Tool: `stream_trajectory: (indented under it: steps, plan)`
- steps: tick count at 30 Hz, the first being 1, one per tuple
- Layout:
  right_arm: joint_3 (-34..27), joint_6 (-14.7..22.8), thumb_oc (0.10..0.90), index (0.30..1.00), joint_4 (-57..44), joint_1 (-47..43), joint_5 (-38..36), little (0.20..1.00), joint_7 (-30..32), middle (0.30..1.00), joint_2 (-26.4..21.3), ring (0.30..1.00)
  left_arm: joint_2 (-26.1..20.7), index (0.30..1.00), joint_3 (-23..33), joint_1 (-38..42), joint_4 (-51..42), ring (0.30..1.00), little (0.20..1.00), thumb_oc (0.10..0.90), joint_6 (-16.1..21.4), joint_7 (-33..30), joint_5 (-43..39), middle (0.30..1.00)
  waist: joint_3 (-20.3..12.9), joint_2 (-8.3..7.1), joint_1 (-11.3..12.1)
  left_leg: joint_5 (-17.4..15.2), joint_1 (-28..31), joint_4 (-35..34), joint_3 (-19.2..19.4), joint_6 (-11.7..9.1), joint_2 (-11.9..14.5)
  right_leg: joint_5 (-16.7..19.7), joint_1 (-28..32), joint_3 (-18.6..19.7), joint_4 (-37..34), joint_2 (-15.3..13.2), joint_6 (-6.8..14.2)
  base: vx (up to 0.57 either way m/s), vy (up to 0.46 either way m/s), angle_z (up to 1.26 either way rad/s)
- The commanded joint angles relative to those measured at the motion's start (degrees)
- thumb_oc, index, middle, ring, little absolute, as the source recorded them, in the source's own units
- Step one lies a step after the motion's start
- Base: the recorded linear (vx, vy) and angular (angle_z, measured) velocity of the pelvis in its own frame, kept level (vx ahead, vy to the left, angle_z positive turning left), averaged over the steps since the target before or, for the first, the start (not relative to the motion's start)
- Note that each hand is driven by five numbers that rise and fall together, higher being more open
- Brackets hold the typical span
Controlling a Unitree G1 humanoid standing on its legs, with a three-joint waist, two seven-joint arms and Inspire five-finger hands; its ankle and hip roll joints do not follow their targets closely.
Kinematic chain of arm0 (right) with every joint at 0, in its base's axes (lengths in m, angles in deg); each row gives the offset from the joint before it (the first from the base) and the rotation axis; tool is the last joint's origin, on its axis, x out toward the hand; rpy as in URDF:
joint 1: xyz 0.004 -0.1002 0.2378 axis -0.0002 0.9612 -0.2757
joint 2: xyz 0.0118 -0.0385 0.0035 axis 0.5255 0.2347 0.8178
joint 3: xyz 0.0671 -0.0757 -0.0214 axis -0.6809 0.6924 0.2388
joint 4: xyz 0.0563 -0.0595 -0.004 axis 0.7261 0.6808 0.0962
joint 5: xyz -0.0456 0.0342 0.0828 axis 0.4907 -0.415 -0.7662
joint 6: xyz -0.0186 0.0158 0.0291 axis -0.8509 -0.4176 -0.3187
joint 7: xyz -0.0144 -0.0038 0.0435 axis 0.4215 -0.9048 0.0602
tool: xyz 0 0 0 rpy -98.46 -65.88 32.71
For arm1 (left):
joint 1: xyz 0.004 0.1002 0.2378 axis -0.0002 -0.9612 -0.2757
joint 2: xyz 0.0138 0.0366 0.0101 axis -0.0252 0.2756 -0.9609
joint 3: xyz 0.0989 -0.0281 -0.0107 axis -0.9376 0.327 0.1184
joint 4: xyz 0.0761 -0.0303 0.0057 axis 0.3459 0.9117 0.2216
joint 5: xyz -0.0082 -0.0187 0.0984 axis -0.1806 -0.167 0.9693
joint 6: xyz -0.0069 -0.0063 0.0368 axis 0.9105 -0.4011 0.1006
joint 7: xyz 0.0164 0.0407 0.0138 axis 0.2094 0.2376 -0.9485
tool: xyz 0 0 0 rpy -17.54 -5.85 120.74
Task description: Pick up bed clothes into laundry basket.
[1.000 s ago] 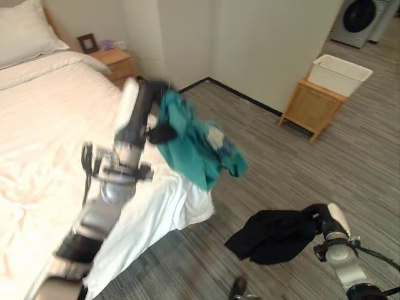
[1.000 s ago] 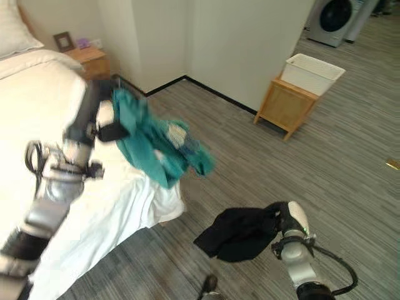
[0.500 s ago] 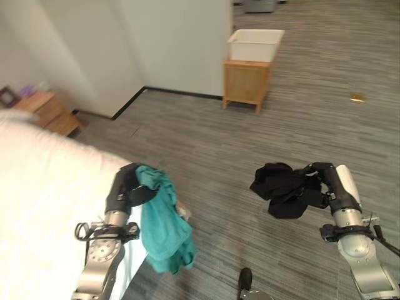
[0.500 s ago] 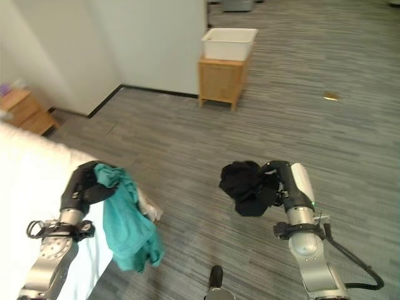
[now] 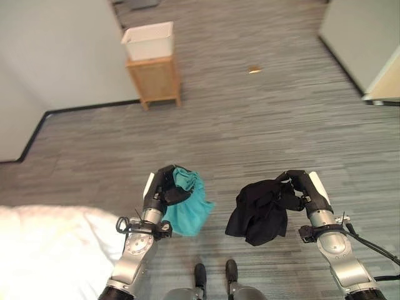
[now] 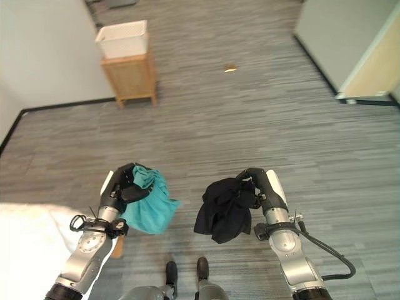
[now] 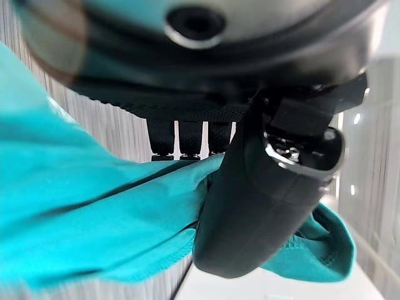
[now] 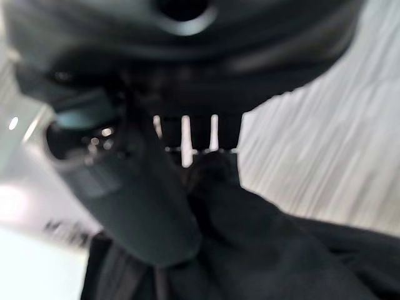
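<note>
Left hand (image 5: 164, 189) grips teal cloth (image 5: 187, 209), right hand (image 5: 302, 190) black garment (image 5: 257, 212); basket (image 5: 148, 40) far off.

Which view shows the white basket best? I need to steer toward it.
The left eye view: the white basket sits whole on the wooden stand, farther from the picture's left edge. The right eye view shows the same basket, nearer the left edge. The wrist views show each hand's garment instead.

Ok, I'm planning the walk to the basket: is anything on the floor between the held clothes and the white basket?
Nothing visible blocks the way. The left hand grips the teal garment, the right hand the black one. Bare floor leads to the white basket on its wooden stand.
</note>
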Motion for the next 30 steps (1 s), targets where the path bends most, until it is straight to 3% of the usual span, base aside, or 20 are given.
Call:
stream_trajectory:
  steps: [1, 8, 11, 13, 15, 18, 21, 25, 26, 27, 30]
  plan:
    - [-2.50, 5.57, 0.400, 0.300, -6.89, -3.79, -1.19, 0.300, 0.62, 0.300, -2.27, 0.300, -1.40, 0.300, 1.90, 2.74, -7.11, 0.300, 0.300, 0.400, 5.03, -0.51, 2.04, 0.300, -5.65, -0.17, -0.27, 0.41, 1.92, -0.49, -0.53, -2.83, 1.06, -5.83, 5.44, -2.31, -3.02, -3.89, 4.22, 0.10, -0.007, 0.01]
    - [-3.93, 4.80, 0.400, 0.300, -5.84, -1.99, 0.94, 0.300, 0.49, 0.300, -1.86, 0.300, -2.79, 0.300, 3.93, 0.22, -6.23, 0.300, 0.300, 0.400, 3.89, -0.86, 6.55, 0.300, -6.71, -1.36, -0.06, -0.64, 3.69, -0.49, -0.45, -2.41, 0.95, -6.31, 7.51, -3.47, -3.02, -4.00, 4.08, 0.05, 0.005, 0.14]
    - [-3.69, 4.68, 0.400, 0.300, -5.36, -2.77, 2.79, 0.300, 0.40, 0.300, -2.86, 0.300, -3.42, 0.300, 5.46, -0.05, -6.61, 0.300, 0.300, 0.400, 3.94, -1.67, 8.39, 0.300, -6.33, -2.12, 0.93, -0.81, 3.14, -0.49, -2.40, -2.06, 0.15, -5.90, 6.93, -3.49, -2.73, -4.01, 4.23, -0.02, 0.006, 0.12]
    - [-4.61, 4.69, 0.400, 0.300, -5.23, -3.31, 3.88, 0.300, 1.11, 0.300, -4.23, 0.300, -4.70, 0.300, 5.26, 3.13, -5.74, 0.300, 0.300, 0.400, 3.79, -2.23, 9.78, 0.300, -5.70, -3.52, 1.09, 0.16, 2.00, 0.19, 1.88, -2.78, 1.60, -6.32, 6.76, -5.70, -2.42, -5.12, 4.19, -0.05, 0.023, 0.05]
    - [-5.50, 4.04, 0.400, 0.300, -5.93, -3.20, 5.51, 0.300, 1.49, 0.300, -5.49, 0.300, -5.75, 0.300, 5.60, 5.67, -5.44, 0.300, 0.300, 0.400, 3.43, -3.10, 11.80, 0.300, -6.21, -4.18, 1.17, -0.32, 1.76, 0.13, 5.41, -2.19, 2.71, -6.90, 6.73, -8.13, -1.50, -5.75, 4.81, 0.01, 0.043, 0.38]
    - [-4.88, 3.31, 0.400, 0.300, -6.30, -6.37, 6.89, 0.300, 1.05, 0.300, -5.86, 0.300, -8.63, 0.300, 5.87, 10.77, -4.21, 0.300, 0.300, 0.400, 2.60, -4.30, 14.66, 0.300, -5.19, -3.79, 0.79, -1.83, 3.49, -0.49, 7.10, -0.70, 3.85, -5.76, 0.35, -12.89, 15.95, -8.39, 9.50, -0.01, 0.092, 0.62]
    - [-4.35, 2.99, 0.400, 0.300, -6.12, -8.11, 6.69, 0.300, 1.20, 0.300, -4.57, 0.300, -9.50, 0.300, 5.78, 13.88, -2.91, 0.300, 0.300, 0.400, 2.38, -5.38, 15.32, 0.300, -3.85, -3.56, 0.35, -1.94, 4.56, -0.49, 5.97, -0.91, 4.49, -5.09, -3.11, -13.98, 24.27, -10.95, 11.07, -0.02, 0.033, 0.20]
    - [-4.76, 2.90, 0.400, 0.300, -5.54, -8.41, 6.85, 0.300, 2.18, 0.300, -3.51, 0.300, -8.90, 0.300, 4.71, 16.24, -1.89, 0.300, 0.300, 0.400, 3.04, -6.03, 15.48, 0.300, -4.01, -3.77, 0.03, -2.13, 4.26, -0.49, 3.62, -1.85, 4.44, -5.72, -3.45, -11.79, 18.94, -11.97, 9.30, 0.03, -0.056, 0.29]
    - [-4.98, 2.94, 0.400, 0.300, -5.41, -8.40, 6.74, 0.300, 2.63, 0.300, -3.28, 0.300, -8.74, 0.300, 4.14, 17.11, -1.32, 0.300, 0.300, 0.400, 3.24, -6.17, 15.44, 0.300, -4.30, -3.91, -0.34, -2.19, 4.11, -0.49, 2.84, -2.24, 4.37, -5.83, -3.10, -10.07, 16.14, -11.56, 8.80, 0.10, -0.143, 0.58]
    - [-5.20, 2.87, 0.400, 0.300, -5.04, -7.49, 6.46, 0.300, 3.03, 0.300, -2.70, 0.300, -8.01, 0.300, 3.00, 17.85, -0.56, 0.300, 0.300, 0.400, 3.28, -6.27, 14.81, 0.300, -5.03, -4.45, -1.13, -2.42, 4.02, -0.49, 1.22, -2.74, 3.98, -5.32, -2.38, -5.64, 10.63, -10.80, 8.32, 0.10, -0.114, 0.59]
    - [-5.56, 2.61, 0.400, 0.300, -5.25, -6.23, 6.54, 0.300, 3.04, 0.300, -1.94, 0.300, -7.61, 0.300, 3.24, 17.32, -0.03, 0.300, 0.300, 0.400, 3.12, -6.05, 14.23, 0.300, -6.22, -5.11, -0.88, -3.04, 4.56, -0.49, 0.70, -2.75, 3.82, -3.77, -0.43, -5.54, 6.26, -11.59, 8.44, 0.13, -0.143, 0.59]
